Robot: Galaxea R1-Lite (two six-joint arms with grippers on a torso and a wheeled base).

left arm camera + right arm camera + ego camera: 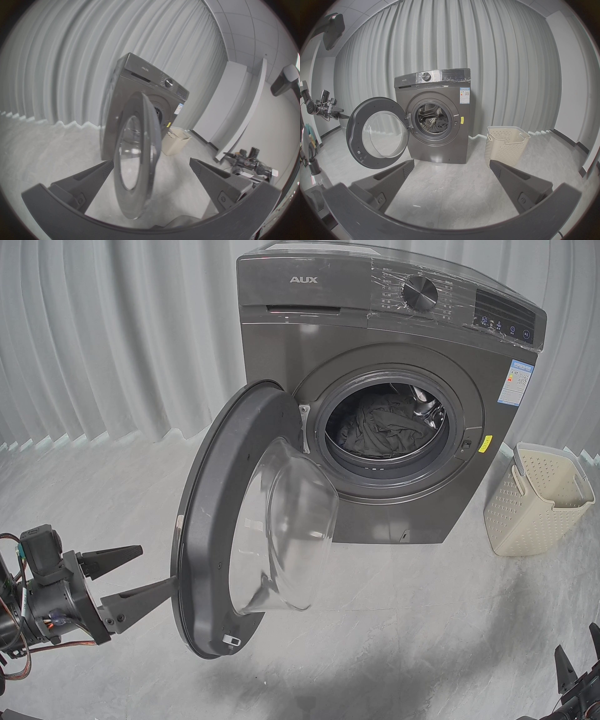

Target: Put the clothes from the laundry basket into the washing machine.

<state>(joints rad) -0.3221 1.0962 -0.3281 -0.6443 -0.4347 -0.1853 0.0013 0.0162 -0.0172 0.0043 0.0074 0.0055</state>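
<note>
Left gripper, lower left of the head frame: black fingers spread wide, nothing between the pads. Lower fingertip meets the outer rim of the round dark grey door. From the left wrist camera that rim stands edge-on between the two fingers; whether both touch it cannot be told. Door hangs wide open toward frame left, its clear domed window facing the machine.

Right gripper, lower right corner: fingers parted, empty, well apart from everything else.

Dark grey front-loading washing machine stands at upper centre on the pale grey marbled floor. Crumpled dark grey clothes lie heaped inside the drum, behind the open porthole.

Cream perforated plastic laundry basket sits upright on the floor just beside the machine, at mid right of the frame. Pale pleated curtain hangs across the background.
</note>
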